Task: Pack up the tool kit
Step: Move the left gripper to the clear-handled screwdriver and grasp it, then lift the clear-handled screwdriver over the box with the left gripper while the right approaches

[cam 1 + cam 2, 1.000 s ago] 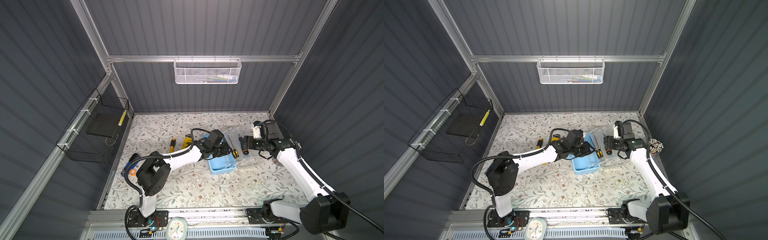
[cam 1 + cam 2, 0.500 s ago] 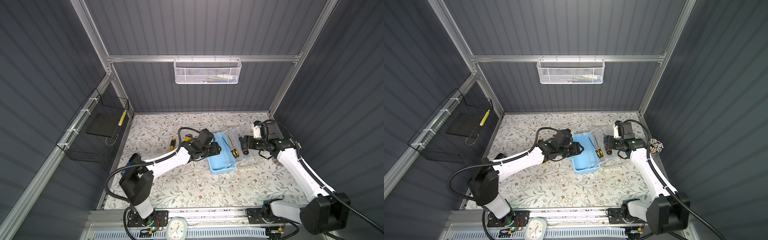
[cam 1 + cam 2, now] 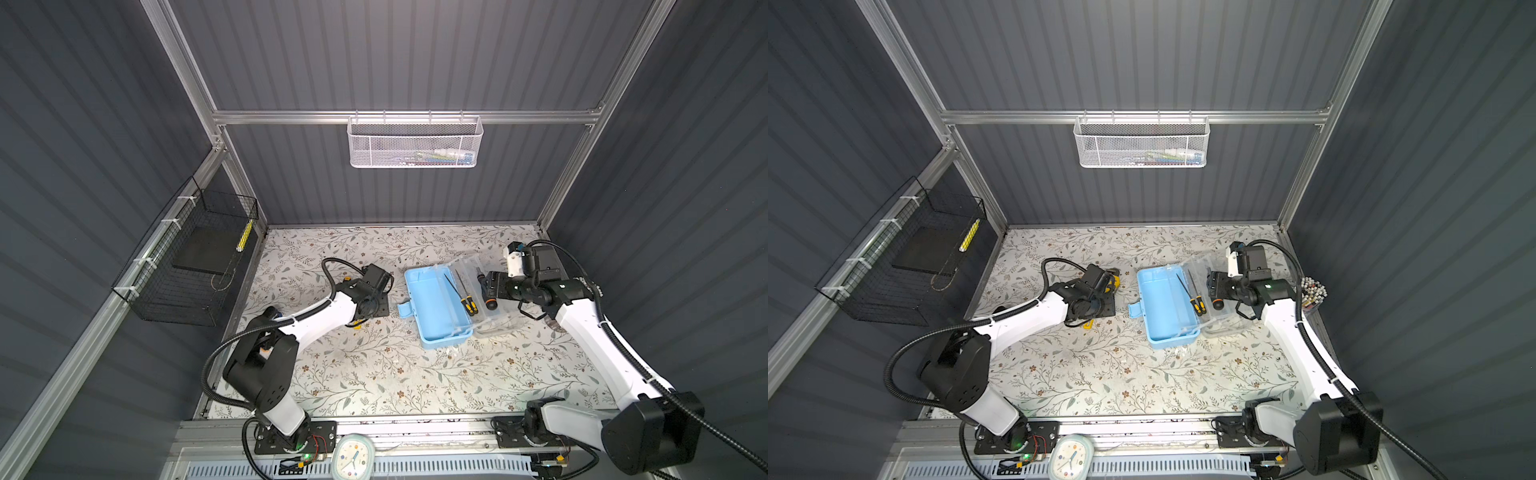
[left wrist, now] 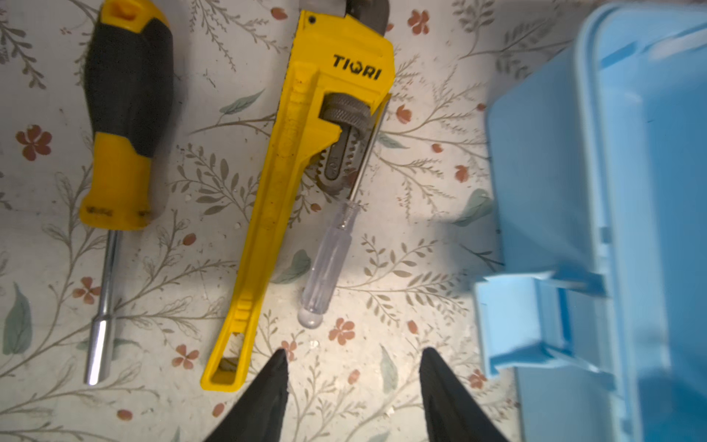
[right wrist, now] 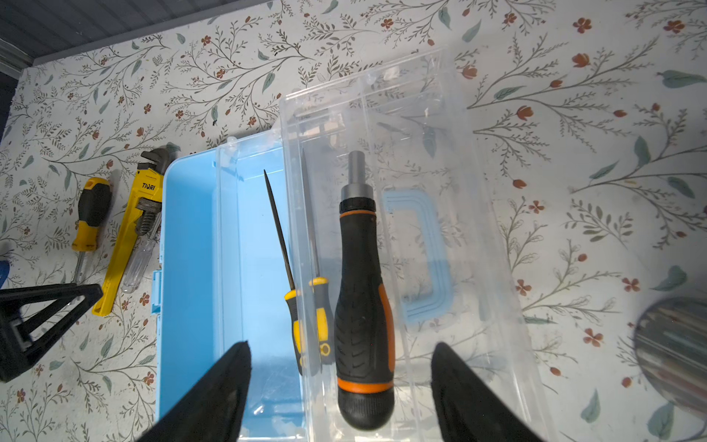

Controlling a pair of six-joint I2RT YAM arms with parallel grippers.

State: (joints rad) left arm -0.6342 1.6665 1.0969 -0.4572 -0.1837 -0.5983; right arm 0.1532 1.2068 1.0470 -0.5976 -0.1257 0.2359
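I judge loading in hand: left gripper [image 4: 355, 352] jaws stand parted, empty, just short of the yellow metal pipe wrench [image 4: 283, 183], open light-blue plastic tool case [image 4: 554, 191] beside them; right gripper [image 5: 341, 344] jaws wide, empty, above its clear lid [image 5: 478, 229]; next I must straddle the wrench handle.

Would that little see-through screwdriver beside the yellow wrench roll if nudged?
Probably: the clear screwdriver has a round, smooth handle, so it may roll or slip. Small and thin, likely light. Its shaft lies against the yellow pipe wrench, which might block it.
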